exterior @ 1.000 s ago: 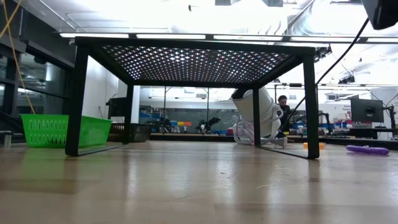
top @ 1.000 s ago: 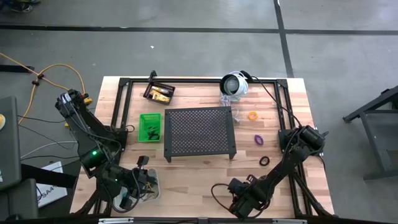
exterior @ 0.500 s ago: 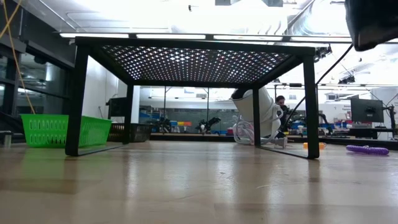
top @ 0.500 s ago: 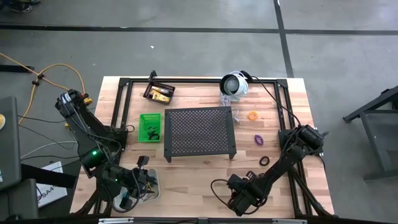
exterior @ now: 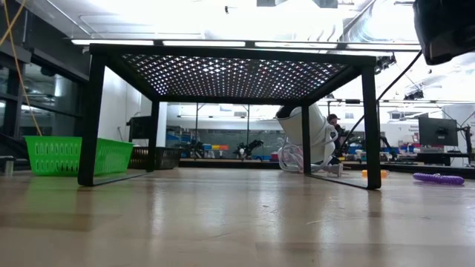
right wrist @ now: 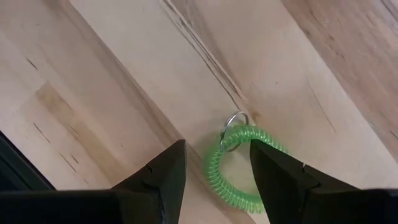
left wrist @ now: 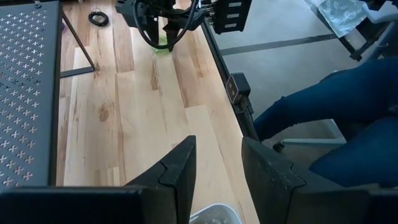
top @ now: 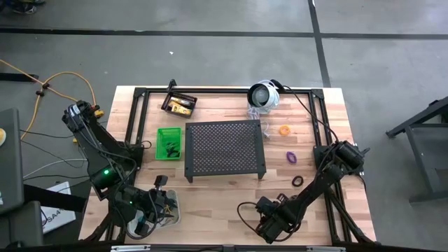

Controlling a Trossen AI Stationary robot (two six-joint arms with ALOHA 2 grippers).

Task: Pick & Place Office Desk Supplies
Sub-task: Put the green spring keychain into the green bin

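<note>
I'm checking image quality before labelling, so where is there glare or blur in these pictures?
Low view: ceiling lights blow out behind the black stand, tabletop foreground soft and shiny. Right wrist view: green coil loop sharp, the fingers nearest the camera slightly soft. High view: even light, no glare.

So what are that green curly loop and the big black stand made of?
The green loop looks like translucent, glossy plastic wound into a spiral, with a small shiny metal ring. The stand looks like matte black painted metal: a thin sheet punched with rows of holes, on slim legs.

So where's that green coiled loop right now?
The green coiled loop lies on the wooden table near its front edge, right side, directly under the right gripper, between its open fingers.
</note>
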